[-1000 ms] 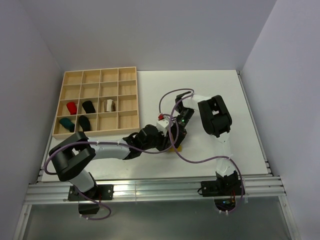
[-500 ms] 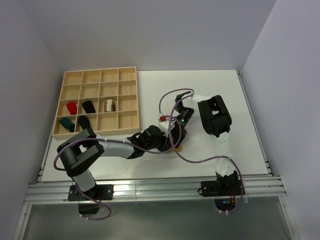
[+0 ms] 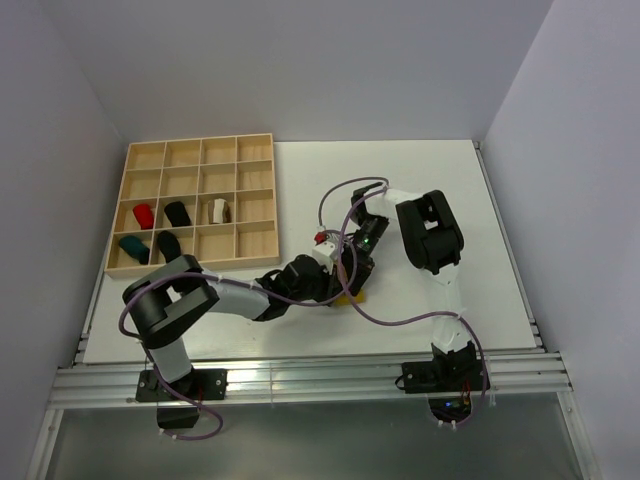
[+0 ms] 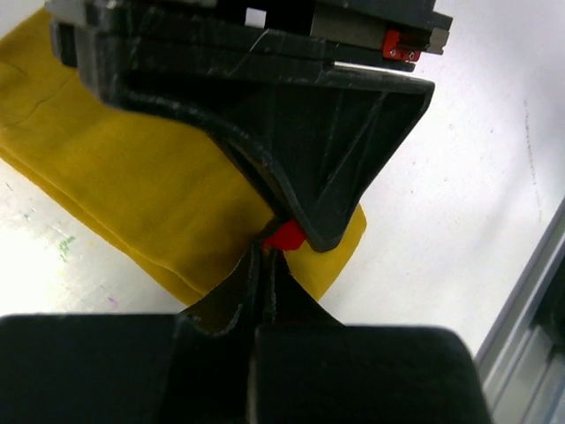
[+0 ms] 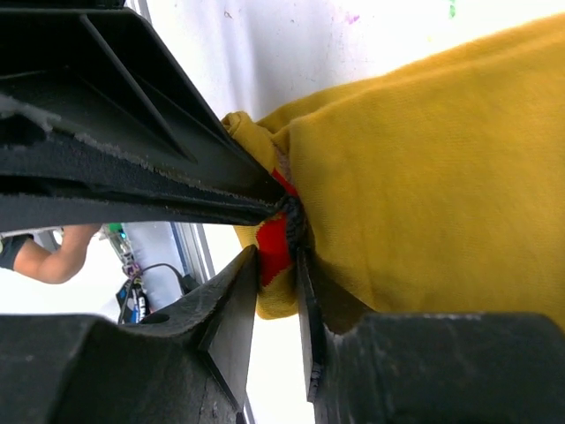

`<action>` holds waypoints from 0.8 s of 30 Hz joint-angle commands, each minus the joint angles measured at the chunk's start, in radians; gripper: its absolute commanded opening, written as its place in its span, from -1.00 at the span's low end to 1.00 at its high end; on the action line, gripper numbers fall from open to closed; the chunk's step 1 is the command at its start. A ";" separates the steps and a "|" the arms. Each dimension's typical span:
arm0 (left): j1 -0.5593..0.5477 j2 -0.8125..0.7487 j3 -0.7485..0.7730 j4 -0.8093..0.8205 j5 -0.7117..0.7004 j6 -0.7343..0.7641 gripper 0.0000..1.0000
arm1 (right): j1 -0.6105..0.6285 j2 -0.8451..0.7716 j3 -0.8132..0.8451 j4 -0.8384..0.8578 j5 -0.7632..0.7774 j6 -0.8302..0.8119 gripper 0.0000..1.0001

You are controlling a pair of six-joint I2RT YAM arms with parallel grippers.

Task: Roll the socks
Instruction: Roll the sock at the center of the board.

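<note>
Upon the white table (image 3: 480, 200), the task was judged well advanced: a red sock (image 3: 144, 216), black sock (image 3: 178, 213), white-and-brown sock (image 3: 219, 210), teal sock (image 3: 133, 245) and second black sock (image 3: 168, 244) were stowed, one per compartment, in the wooden tray (image 3: 257, 205) at upper left. Only the mustard sock (image 4: 132, 185), at mid-frame, was seen flat and unrolled, one end pinched tight by the left gripper (image 4: 265, 265) and right gripper (image 5: 278, 265) alike.

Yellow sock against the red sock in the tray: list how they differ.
Yellow sock lies flat on the table; red sock sits rolled in a tray compartment. The left gripper and right gripper pinch the yellow sock's end; nothing touches the red one. Both are small socks.
</note>
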 commanded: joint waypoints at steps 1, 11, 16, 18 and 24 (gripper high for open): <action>-0.011 0.030 -0.043 -0.002 0.051 -0.090 -0.99 | -0.008 0.000 0.006 0.038 0.024 0.007 -0.36; 0.024 0.048 -0.050 -0.054 0.130 -0.172 -0.99 | -0.059 -0.123 -0.051 0.186 -0.024 0.117 -0.03; 0.091 0.065 -0.018 -0.115 0.210 -0.245 -0.99 | -0.106 -0.201 -0.086 0.205 -0.080 0.117 0.04; 0.119 0.076 -0.006 -0.144 0.288 -0.281 -0.99 | -0.128 -0.236 -0.097 0.227 -0.099 0.123 0.04; 0.173 0.132 0.081 -0.285 0.436 -0.342 -0.99 | -0.235 -0.374 -0.193 0.328 -0.113 0.104 0.03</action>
